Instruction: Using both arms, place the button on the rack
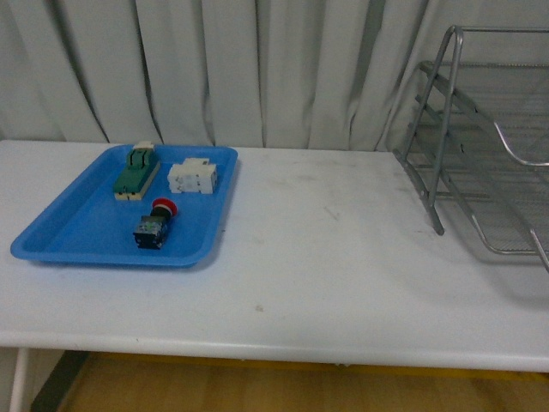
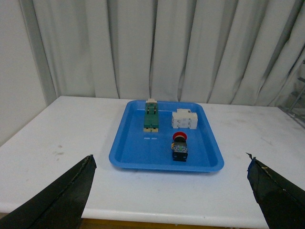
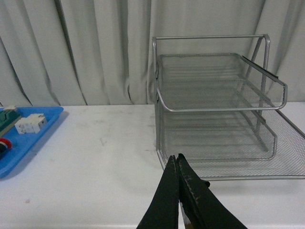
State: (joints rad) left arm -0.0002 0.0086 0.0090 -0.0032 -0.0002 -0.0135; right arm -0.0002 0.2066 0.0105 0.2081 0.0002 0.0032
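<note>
The button (image 1: 154, 225), with a red cap and a dark bluish body, lies in the blue tray (image 1: 60, 232) at the table's left. It also shows in the left wrist view (image 2: 180, 146). The silver wire rack (image 1: 480, 163) stands at the right; in the right wrist view (image 3: 219, 109) it is just beyond my right gripper (image 3: 177, 158), which is shut and empty. My left gripper (image 2: 169, 164) is open wide and empty, back from the tray near the table's front edge. No arm shows in the front view.
A green-topped block (image 1: 137, 172) and a white block (image 1: 191, 178) sit at the back of the blue tray. White curtains hang behind the table. Bare white tabletop (image 1: 326, 249) lies between tray and rack.
</note>
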